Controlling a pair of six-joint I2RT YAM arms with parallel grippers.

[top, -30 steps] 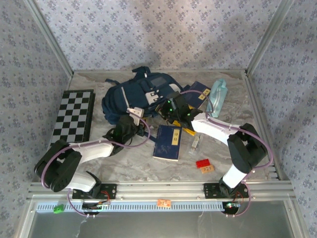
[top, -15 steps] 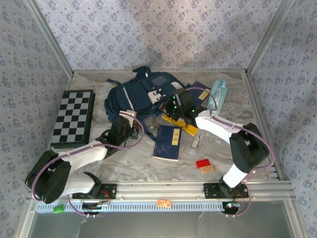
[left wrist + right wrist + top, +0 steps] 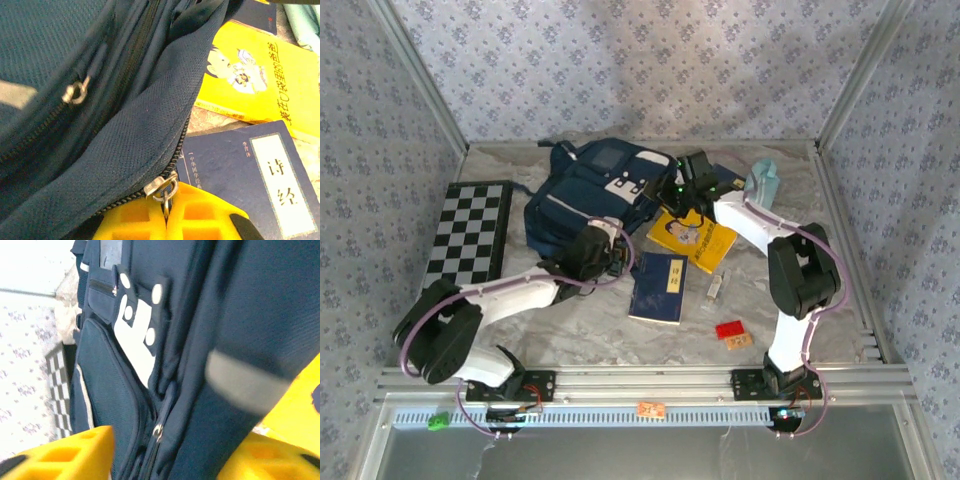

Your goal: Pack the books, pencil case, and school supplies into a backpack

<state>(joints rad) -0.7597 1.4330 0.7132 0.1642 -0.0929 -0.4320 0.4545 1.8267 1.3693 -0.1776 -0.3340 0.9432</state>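
Your top camera looks down from high at the near edge over the whole table [image 3: 620, 335]. Your left wrist camera sits hard up against the zipper pull [image 3: 164, 189] of the backpack [image 3: 75, 60], sharing the yellow book [image 3: 250, 75] and navy book [image 3: 235, 195] with the top view. Your right wrist camera faces the backpack's patched front, equally close.

A robot lab test booth — aluminium frame rails [image 3: 640, 380], floral-papered walls [image 3: 640, 70], marble-look tabletop [image 3: 620, 340].

Yellow book [image 3: 260, 75] and navy book [image 3: 225, 175], both cropped at right edge
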